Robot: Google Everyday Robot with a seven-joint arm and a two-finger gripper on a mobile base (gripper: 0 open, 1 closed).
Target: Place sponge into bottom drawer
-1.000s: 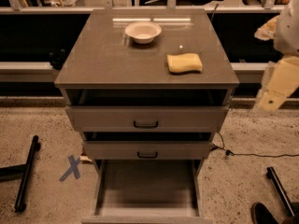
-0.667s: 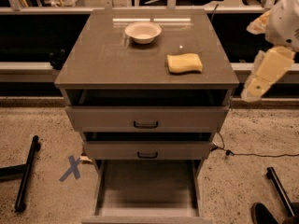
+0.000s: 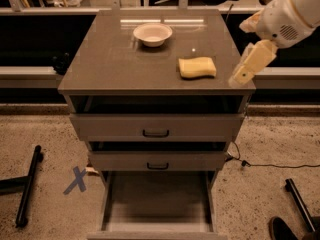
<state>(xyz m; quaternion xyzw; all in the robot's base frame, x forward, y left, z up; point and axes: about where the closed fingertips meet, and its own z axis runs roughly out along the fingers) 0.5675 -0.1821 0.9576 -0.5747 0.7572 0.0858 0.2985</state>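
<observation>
The pale yellow sponge lies flat on the grey cabinet top, toward its right front. The bottom drawer is pulled out wide open below, its grey floor bare. My gripper hangs from the white arm at the cabinet's right front corner, to the right of the sponge and apart from it. It holds nothing that I can see.
A round white bowl stands at the back middle of the top. Two upper drawers with dark loop handles are partly out. A blue X mark and a black bar lie on the floor left; a cable runs right.
My arm and gripper have moved to the left, from beside the cabinet's right side to its right front corner near the sponge. The sponge and bowl have not moved.
</observation>
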